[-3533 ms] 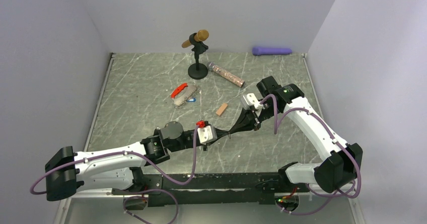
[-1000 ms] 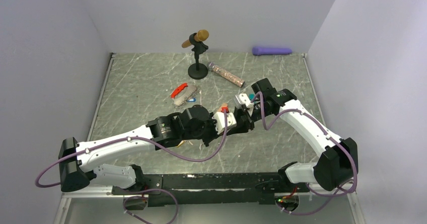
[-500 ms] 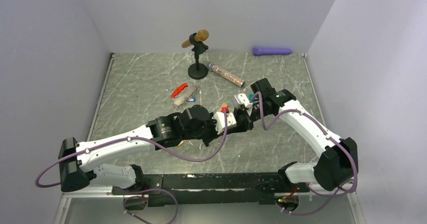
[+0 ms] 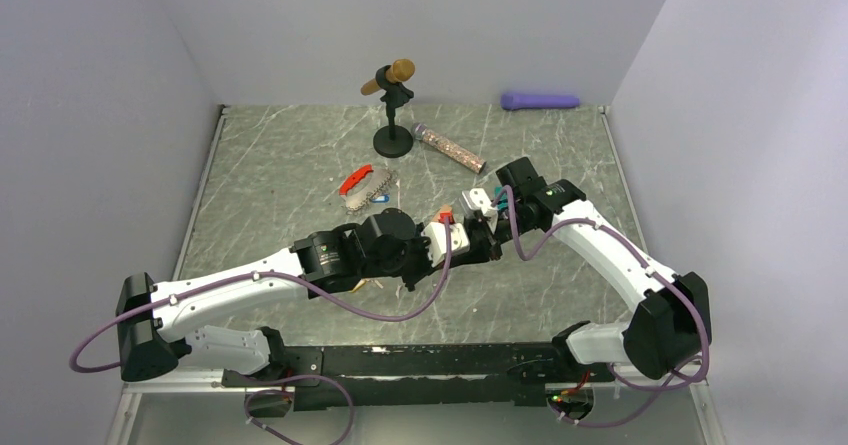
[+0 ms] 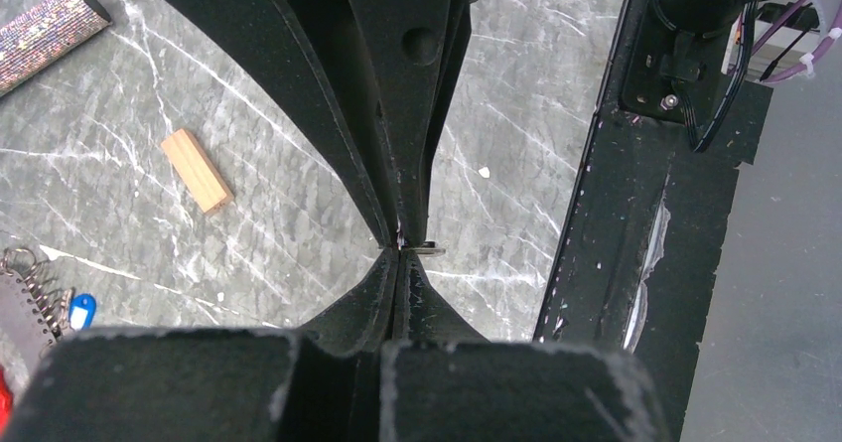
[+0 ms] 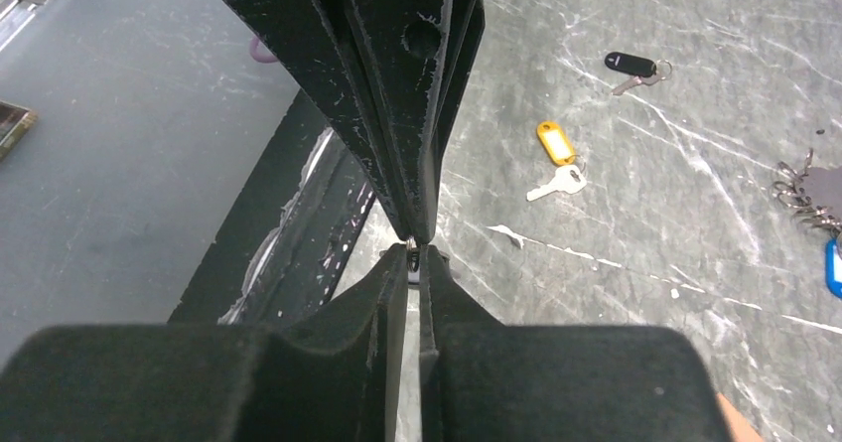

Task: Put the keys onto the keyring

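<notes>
No text, label, brand, number or sign can be read in any view. The yellow key tag (image 6: 556, 142) and the black key tag (image 6: 631, 64) near it are too small to show any lettering.

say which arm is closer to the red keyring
Left. The left arm bends just in front of the keyring; the right arm is off to its right, farther away.

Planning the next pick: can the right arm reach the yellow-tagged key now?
Probably yes: the yellow-tagged key lies on open table ahead of the right end effector, in clear view of its wrist camera.
</notes>
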You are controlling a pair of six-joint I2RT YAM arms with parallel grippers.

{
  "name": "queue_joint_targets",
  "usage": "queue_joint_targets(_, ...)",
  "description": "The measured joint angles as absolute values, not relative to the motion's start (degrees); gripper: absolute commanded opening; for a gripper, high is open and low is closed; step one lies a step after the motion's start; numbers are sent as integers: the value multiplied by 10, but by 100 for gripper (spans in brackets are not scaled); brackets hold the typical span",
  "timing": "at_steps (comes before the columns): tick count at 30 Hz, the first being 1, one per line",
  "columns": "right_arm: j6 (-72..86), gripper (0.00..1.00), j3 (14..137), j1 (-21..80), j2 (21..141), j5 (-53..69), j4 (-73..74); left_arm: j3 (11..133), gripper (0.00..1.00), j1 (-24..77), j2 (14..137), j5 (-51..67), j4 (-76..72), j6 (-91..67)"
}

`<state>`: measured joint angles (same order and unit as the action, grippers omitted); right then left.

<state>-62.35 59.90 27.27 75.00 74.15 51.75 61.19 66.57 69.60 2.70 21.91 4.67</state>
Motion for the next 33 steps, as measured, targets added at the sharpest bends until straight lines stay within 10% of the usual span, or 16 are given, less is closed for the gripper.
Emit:
queue_joint_targets(9, -652, 0, 599, 273, 750, 744, 532, 612, 0, 666, 696, 25, 219, 46)
queue_joint_targets(14, -669, 0, 599, 273, 750, 743, 543, 610, 50, 664, 693, 20, 218, 31)
queue_joint_targets(17, -670, 0, 596, 273, 750, 737, 545, 593, 59, 658, 668, 13, 204, 24)
queue_joint_targets(33, -691, 0, 519, 156, 713, 641, 572, 398, 59, 605, 390, -55, 142, -20)
